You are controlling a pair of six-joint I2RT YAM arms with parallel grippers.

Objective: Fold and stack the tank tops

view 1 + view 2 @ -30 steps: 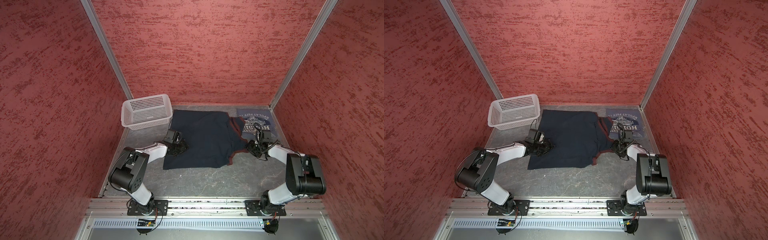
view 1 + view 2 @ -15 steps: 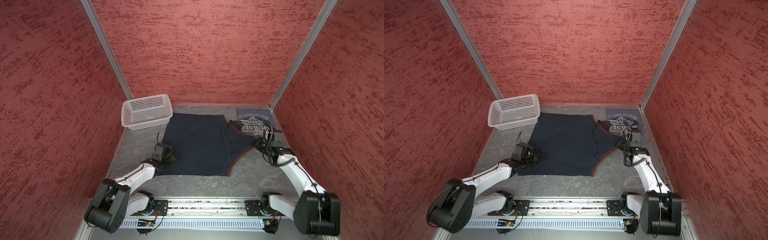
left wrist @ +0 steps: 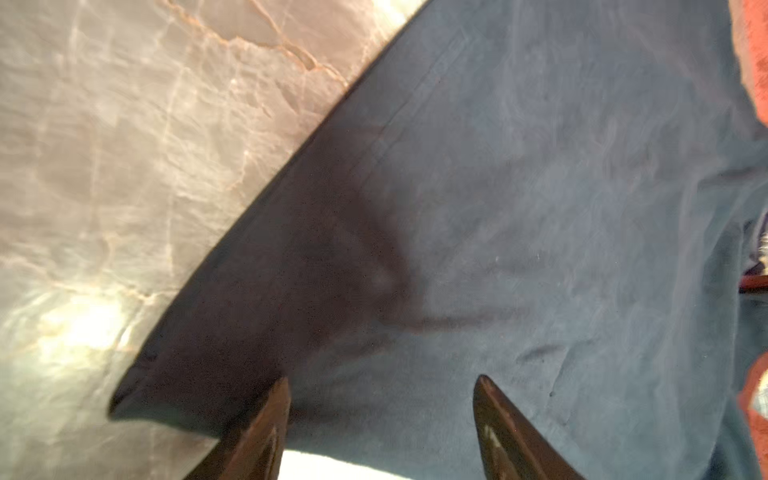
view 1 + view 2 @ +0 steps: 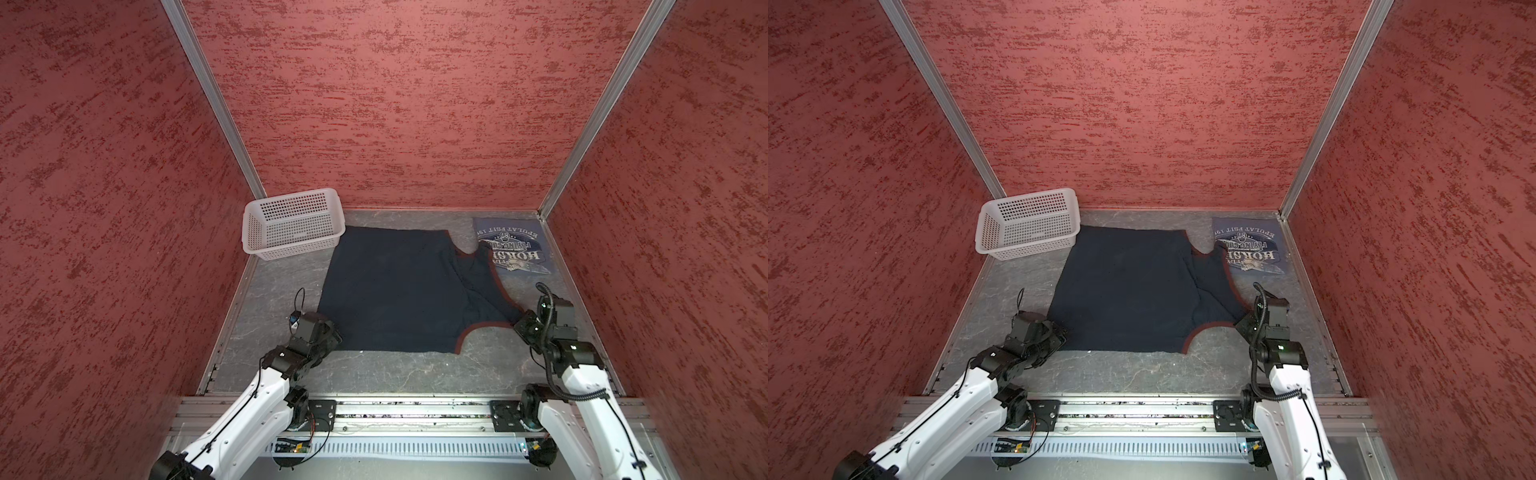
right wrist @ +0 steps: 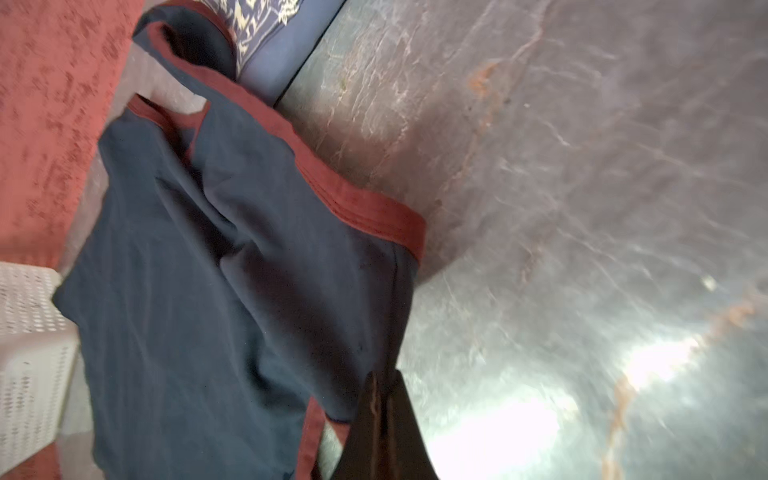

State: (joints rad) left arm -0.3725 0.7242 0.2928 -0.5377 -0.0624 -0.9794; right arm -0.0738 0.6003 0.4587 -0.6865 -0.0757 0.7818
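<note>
Navy tank top (image 4: 395,291) lies spread on the desk (image 4: 395,374) between your two tools, awaiting its fold.
In both top views your left tool (image 4: 334,334) sits at the hem corner and your right tool (image 4: 518,323) at a shoulder strap (image 4: 500,297), with the grey-blue tank top (image 4: 515,245) just beyond it. Left wrist: jaws apart over flat cloth; close on the corner before lifting. Right wrist: jaws clenched on that strap near the maroon trim (image 5: 365,208); best raise both ends level.

Free to pass along the bare near strip of counter (image 4: 395,374) and its left side. Blocked mid-counter by the spread navy tank top (image 4: 395,291), far left by a white perforated basket (image 4: 291,226), far right by a folded grey-blue tank top (image 4: 513,245).
</note>
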